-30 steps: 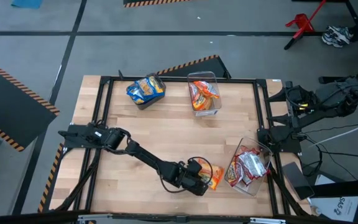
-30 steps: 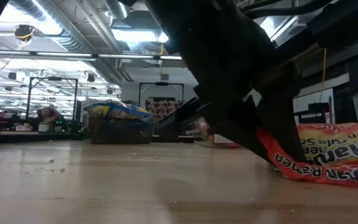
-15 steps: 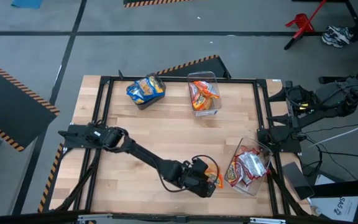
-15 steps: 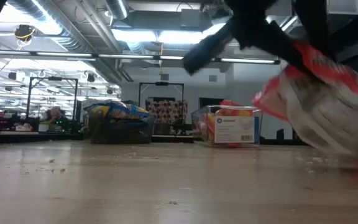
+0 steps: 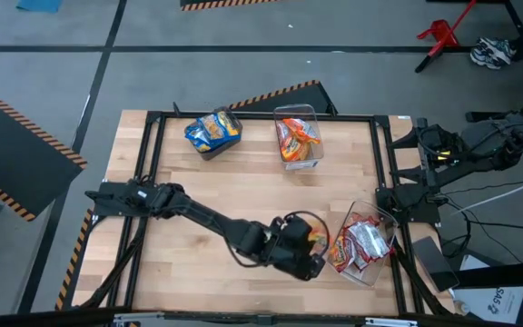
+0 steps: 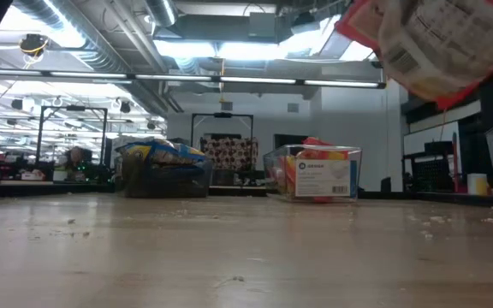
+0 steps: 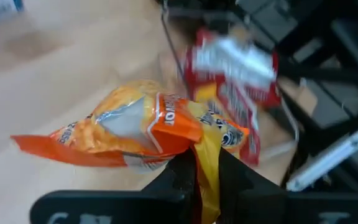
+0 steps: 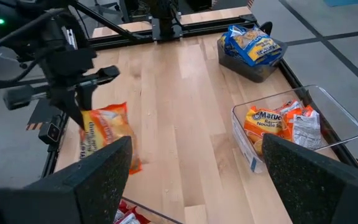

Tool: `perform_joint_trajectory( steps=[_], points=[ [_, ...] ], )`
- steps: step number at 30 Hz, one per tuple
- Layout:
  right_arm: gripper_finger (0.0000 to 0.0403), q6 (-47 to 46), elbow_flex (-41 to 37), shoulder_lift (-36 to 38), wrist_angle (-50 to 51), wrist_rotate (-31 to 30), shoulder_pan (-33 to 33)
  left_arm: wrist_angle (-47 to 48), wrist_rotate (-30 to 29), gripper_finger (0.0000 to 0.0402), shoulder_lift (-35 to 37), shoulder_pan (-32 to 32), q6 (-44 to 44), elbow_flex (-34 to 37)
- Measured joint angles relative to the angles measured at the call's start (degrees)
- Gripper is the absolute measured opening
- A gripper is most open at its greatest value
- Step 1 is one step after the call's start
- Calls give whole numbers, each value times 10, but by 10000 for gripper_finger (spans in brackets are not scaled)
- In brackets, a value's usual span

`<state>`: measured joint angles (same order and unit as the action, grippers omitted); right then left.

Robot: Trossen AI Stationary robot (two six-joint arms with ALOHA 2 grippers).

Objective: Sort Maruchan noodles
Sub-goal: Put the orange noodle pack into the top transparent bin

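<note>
From above, the left gripper [image 5: 310,247] reaches across the light wooden counter [image 5: 243,195] toward its near right part, and its jaws are clamped on a flat orange shiny plastic noodle packet [image 5: 316,242]; the packet is just beside a clear plastic bin with red-and-white packets [image 5: 361,243] at the right edge of the counter; at the far side stand a dark bin with blue-and-yellow packets [image 5: 213,132] and, to the right of it, a clear plastic bin with orange packets [image 5: 298,138], the two near each other but apart; the right arm [image 5: 452,154] waits folded off the right edge of the counter, and its jaws stand open.

In the low view the orange packet [image 6: 426,47] hangs high in the air at the upper right, well above the counter [image 6: 229,257]; the blue-and-yellow bin [image 6: 165,169] and the orange-packet bin [image 6: 315,174] stand far behind on the wood.

In the left wrist view the jaws are pressed together on one end of the orange packet [image 7: 142,127], with a yellow part of the wrapper between the dark fingers [image 7: 182,171]; the red-and-white packets [image 7: 235,81] lie farther off, beyond it.

In the right wrist view the left gripper [image 8: 82,102] holds the orange packet [image 8: 107,134] hanging above the counter [image 8: 179,112]; the blue-and-yellow bin [image 8: 253,50] and the orange-packet bin [image 8: 291,124] are well apart from it.
</note>
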<state>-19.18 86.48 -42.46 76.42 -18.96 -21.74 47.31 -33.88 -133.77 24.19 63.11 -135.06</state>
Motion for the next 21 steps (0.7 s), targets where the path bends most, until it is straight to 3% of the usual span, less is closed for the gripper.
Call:
perform_joint_trajectory(
  steps=[7,14,21],
  points=[
    [347,0,0,0,0,-1,0,-7,-24,17,15,-33,-40,1],
    [347,0,0,0,0,-1,0,5,-91,17,61,-113,-151,0],
    [347,0,0,0,0,-12,0,-8,-21,17,68,-235,-278,0]
  ],
)
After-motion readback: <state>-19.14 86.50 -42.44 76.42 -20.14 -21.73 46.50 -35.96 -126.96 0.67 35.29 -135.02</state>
